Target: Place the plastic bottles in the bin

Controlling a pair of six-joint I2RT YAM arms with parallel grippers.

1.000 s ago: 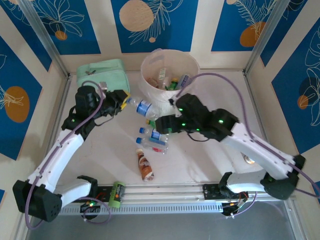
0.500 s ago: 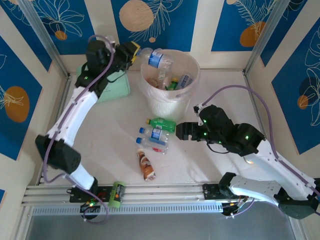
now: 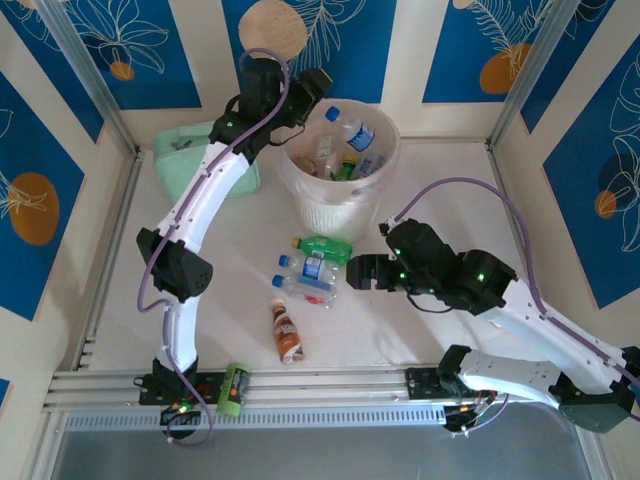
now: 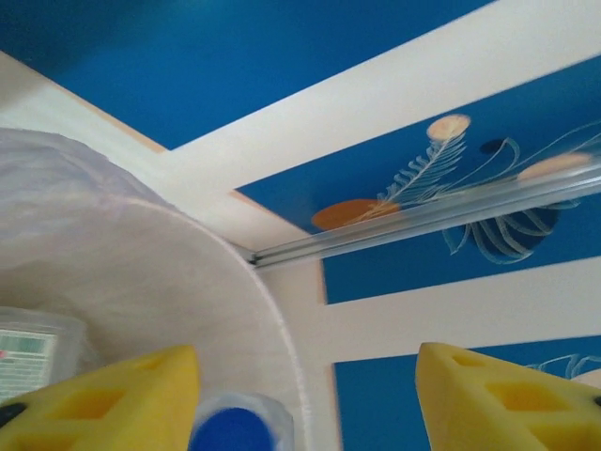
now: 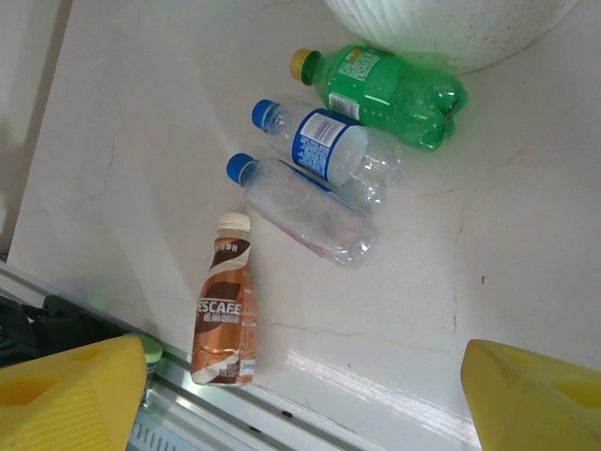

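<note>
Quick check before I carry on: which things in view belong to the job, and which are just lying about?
Job:
bin
green bottle
blue-label bottle
clear bottle
brown Nescafe bottle
blue-capped bottle at the bin's mouth

Lying about:
mint-green pouch

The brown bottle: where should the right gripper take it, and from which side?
Grip the brown bottle across its labelled middle, from straight above, with the jaws closing on its long sides. It lies flat, apart from the other bottles, with bare table along both sides. Its neck is narrower.
</note>
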